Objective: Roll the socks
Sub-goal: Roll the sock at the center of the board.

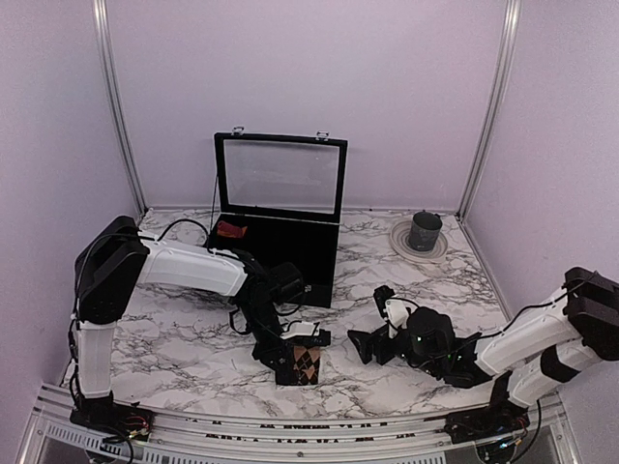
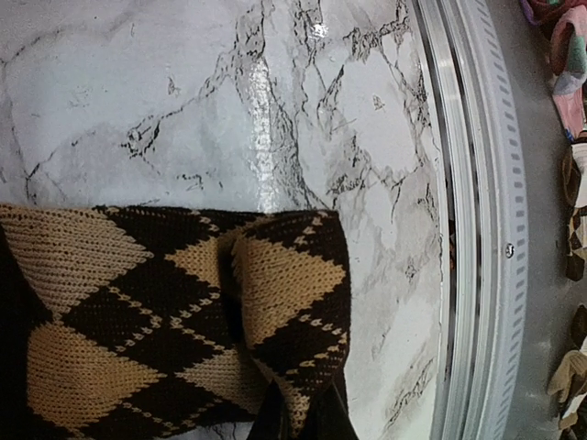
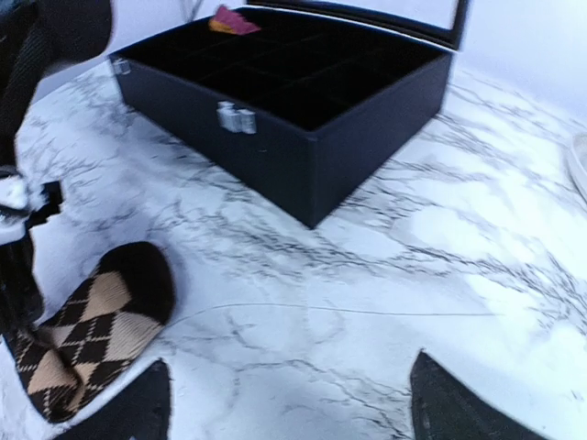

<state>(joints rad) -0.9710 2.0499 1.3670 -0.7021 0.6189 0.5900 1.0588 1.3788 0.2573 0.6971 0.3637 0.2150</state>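
**marble_mike:** So where's each sock sitting right now?

**yam_fan:** The argyle sock (image 1: 306, 363) is on the table (image 1: 184, 333), front and centre, near the metal rail (image 2: 472, 229) at the near edge. It's dark brown with tan diamonds, lying mostly flat with one end folded up at the left tool. The magenta-red sock (image 1: 229, 229) is well apart from it, in a back-left compartment of the black box (image 1: 308, 266), whose lid (image 1: 280, 176) stands upright.

**marble_mike:** And the tools?

**yam_fan:** The left tool (image 1: 294, 348) is clenched. It sits right on top of the argyle sock, pinching its fabric. In the left wrist view the knit fills the lower half and puckers toward the dark fingertip (image 2: 307, 417) at the bottom edge. The right tool (image 1: 368, 345) is released, fingers (image 3: 138, 408) spread wide with only bare marble between them. It hangs just to the right of the sock, pointing at it but not touching.

**marble_mike:** Anything else on there?

**yam_fan:** A dark cup (image 1: 425, 230) standing on a round plate (image 1: 400, 244) in the far right corner, well apart from the socks.
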